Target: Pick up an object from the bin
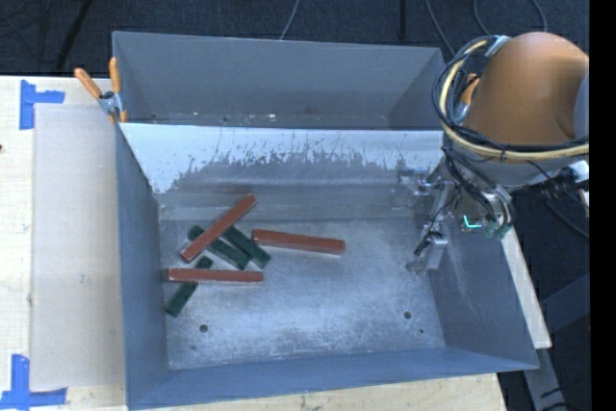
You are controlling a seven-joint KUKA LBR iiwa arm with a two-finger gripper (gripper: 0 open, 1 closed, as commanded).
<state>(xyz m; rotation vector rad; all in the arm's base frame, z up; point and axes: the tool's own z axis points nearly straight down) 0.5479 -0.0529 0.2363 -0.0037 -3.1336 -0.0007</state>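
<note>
Grey metal bin (289, 159), one, with a pale, worn floor and a small cluster of things left of centre.

Reddish-brown flat bars, three:
- tilted bar (219, 228), which lay across the dark green pieces
- long bar (298, 244), which pointed toward the bin's middle
- lower bar (216, 275), which lay nearest the front-left

Dark green blocks (241, 250), several, partly under the bars. A stray block (180, 299) lay just beside the lower bar's left end.

Gripper (424, 257), one. You had it at the right side of the bin, close to the right wall, over bare floor and well apart from the cluster. You could see nothing held in it, and you could not tell whether it was open or closed.

Step in hand, by judgement: the approach, with no thing yet reached.

Next move, by judgement: you would have needed to carry the gripper left across the floor to the cluster. The long bar was nearest and lay clear along most of its length, so it looked the easiest pick, taken across its narrow width.
</note>
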